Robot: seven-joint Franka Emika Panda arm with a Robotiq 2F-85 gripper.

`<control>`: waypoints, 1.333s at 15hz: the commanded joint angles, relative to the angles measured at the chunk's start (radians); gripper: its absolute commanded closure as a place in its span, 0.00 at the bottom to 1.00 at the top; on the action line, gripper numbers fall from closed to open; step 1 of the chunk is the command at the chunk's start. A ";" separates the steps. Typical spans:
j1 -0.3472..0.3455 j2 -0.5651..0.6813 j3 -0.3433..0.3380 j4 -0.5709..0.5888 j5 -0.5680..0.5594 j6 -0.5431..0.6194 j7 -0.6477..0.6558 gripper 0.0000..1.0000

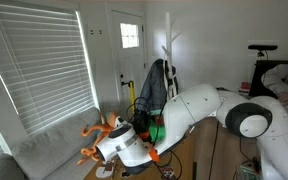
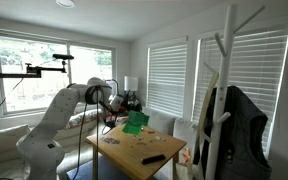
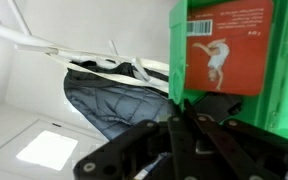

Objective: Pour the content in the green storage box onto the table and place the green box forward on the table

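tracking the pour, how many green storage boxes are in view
1: the green storage box is held in the gripper above the table. No other shows, though one may be hidden.

White, rounded arm shells; dark grey joint rings; black linkage bars behind the jaws.

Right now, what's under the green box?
The green storage box, held by the gripper, hangs above the table. Beneath it is brown tabletop, with a dark thing lying nearby. I cannot tell whether anything small lies straight below: the box covers that spot.
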 commanded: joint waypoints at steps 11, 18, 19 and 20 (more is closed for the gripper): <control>0.013 0.164 -0.011 0.026 -0.395 -0.151 -0.372 0.99; -0.077 -0.087 0.080 0.009 -0.176 -0.052 -0.320 0.99; -0.094 -0.135 0.085 -0.006 -0.135 -0.031 -0.310 0.99; -0.113 -0.187 0.090 -0.033 -0.089 -0.003 -0.292 0.99</control>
